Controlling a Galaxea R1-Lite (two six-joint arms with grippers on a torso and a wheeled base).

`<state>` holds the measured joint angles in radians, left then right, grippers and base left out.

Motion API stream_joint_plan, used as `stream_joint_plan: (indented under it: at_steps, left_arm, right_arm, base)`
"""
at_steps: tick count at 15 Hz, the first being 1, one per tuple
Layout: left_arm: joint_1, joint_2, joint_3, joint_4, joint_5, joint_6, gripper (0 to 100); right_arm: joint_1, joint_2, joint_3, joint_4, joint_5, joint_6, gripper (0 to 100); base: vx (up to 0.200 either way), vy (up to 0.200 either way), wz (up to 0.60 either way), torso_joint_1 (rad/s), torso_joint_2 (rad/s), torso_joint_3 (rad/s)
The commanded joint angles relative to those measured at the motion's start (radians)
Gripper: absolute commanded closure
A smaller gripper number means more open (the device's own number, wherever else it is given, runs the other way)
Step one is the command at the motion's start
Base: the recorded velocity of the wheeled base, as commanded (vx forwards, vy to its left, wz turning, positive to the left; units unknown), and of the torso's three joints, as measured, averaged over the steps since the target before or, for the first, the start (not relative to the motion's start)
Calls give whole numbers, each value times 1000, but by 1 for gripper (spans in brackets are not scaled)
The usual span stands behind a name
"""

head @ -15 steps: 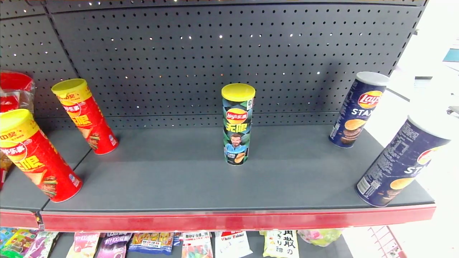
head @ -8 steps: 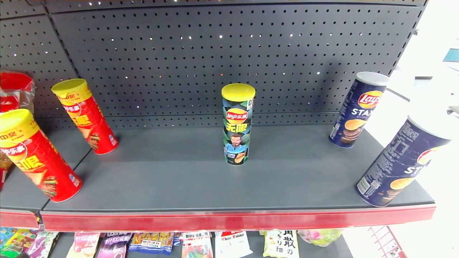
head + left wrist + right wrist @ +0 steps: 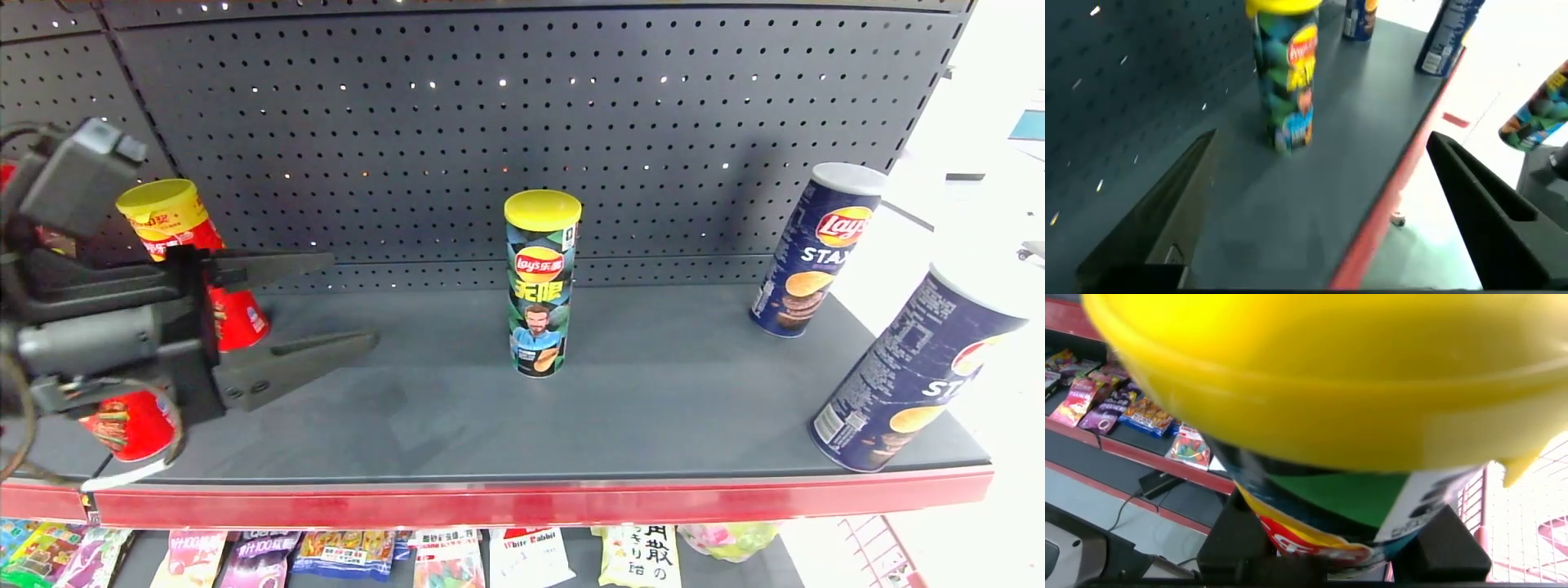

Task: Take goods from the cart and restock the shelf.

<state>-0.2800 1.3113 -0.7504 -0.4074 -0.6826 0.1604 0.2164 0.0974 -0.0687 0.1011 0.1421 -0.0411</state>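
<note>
Chip can (image 3: 1339, 502), clamped in right gripper (image 3: 1341, 549)

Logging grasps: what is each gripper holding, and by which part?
Right gripper: yellow-lidded chip can, gripped by its body below the lid. Left gripper: open, holding nothing.

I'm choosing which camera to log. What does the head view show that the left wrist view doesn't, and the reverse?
Head view: two red cans at the shelf's left end, and snack packets on the level below. Left wrist view: a colourful can out past the shelf's front edge. Both: the green can with a yellow lid, two dark blue cans, and the left gripper, fingers open.
</note>
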Motion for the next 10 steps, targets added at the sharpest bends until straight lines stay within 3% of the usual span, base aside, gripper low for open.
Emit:
stream_joint_plan:
  at_steps: [1, 10]
  left_arm:
    - [-70, 260, -124, -68, -26, 7, 0]
    - [-90, 493, -317, -74, -52, 10, 0]
  right_arm:
    - [0, 2, 0, 0, 1, 0, 100]
    - [0, 2, 0, 0, -7, -2, 100]
  base:
    - [0, 0, 0, 0, 0, 0]
    - [0, 0, 0, 0, 0, 0]
